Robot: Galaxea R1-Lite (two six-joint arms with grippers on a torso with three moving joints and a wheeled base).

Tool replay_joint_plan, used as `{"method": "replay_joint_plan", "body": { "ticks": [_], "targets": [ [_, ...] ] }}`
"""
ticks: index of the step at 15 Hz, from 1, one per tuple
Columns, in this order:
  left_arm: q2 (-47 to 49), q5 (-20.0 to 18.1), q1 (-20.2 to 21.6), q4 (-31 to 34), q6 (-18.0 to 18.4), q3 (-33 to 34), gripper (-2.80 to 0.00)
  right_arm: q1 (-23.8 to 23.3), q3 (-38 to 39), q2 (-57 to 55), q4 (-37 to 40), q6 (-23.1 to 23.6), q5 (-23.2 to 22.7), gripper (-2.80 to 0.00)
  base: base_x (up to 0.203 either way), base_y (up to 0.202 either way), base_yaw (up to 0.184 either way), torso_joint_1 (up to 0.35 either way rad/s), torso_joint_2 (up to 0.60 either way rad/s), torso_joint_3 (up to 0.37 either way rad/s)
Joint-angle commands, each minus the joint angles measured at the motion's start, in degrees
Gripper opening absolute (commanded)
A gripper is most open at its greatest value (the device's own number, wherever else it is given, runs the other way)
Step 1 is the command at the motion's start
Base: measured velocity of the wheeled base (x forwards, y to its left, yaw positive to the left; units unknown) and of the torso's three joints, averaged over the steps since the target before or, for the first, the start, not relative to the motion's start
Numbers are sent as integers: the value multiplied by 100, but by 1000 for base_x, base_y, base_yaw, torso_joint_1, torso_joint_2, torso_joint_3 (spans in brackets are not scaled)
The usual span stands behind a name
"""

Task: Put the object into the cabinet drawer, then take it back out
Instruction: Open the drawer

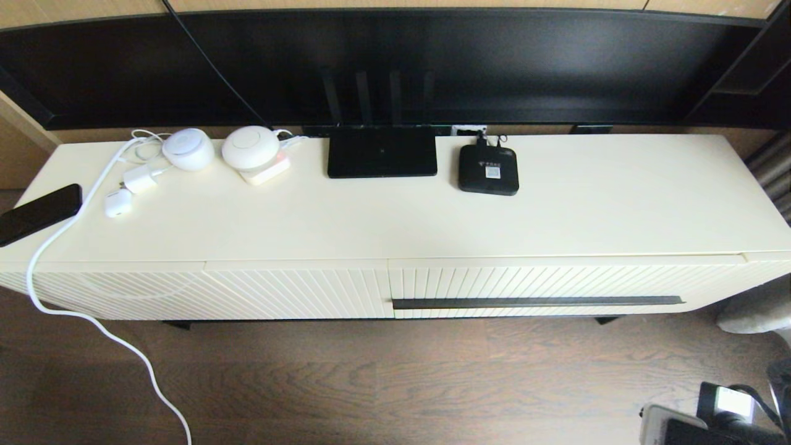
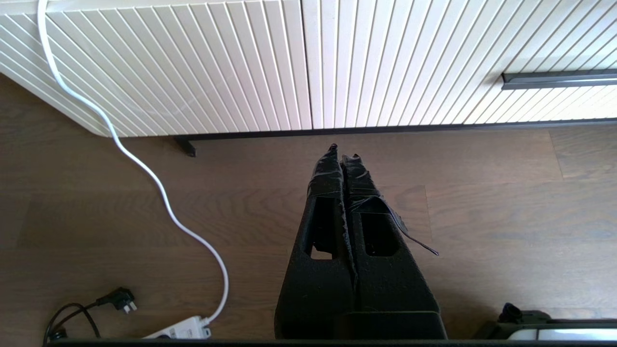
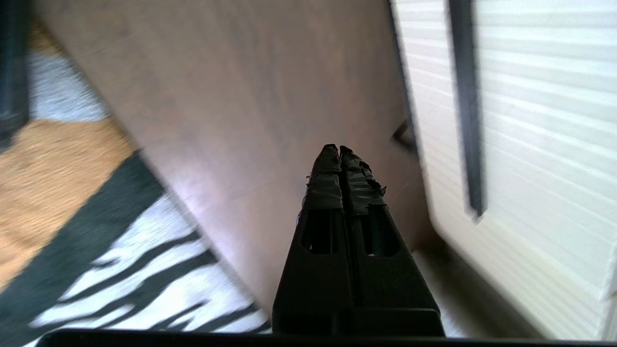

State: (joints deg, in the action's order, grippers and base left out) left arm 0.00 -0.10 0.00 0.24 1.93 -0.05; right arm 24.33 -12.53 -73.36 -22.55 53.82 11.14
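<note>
Crosswise, closed drawer (image 1: 556, 285), handle (image 1: 537, 302) horizontal

On the long cream cabinet top (image 1: 587, 204) sit one flat black router (image 1: 382, 159) with four upright antennas (image 1: 377, 97), one small square black set-top box (image 1: 488, 170), two round white dome-shaped devices (image 1: 188, 148), one white plug adapter (image 1: 141, 179), one small white earbud case (image 1: 117, 203) and one black phone (image 1: 38, 213). The cabinet front shows one cream vertically ribbed drawer (image 1: 556, 284) with one long dark bar handle (image 1: 537, 302), and one diagonally ribbed cream panel (image 1: 204, 290). One white cable (image 1: 93, 318) hangs to the floor.
</note>
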Motion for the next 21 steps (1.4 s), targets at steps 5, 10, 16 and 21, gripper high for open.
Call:
{"method": "replay_joint_plan", "body": {
  "ticks": [5,10,16,21],
  "targets": [
    [9,1,0,0,1,-4,-280,145,173,-1714,-1919,658,-191,-280,0,0,0,0,0,0],
    [7,1,0,0,1,0,-280,31,134,-2370,-2696,1231,-604,-280,0,0,0,0,0,0],
    [9,1,0,2,1,-1,-280,-233,-262,-2982,-2740,1514,-954,0,0,0,0,0,0,0],
    [9,1,0,2,1,-4,-280,-324,-455,-3619,-3350,1766,-1061,0,0,0,0,0,0,0]
  ]
}}
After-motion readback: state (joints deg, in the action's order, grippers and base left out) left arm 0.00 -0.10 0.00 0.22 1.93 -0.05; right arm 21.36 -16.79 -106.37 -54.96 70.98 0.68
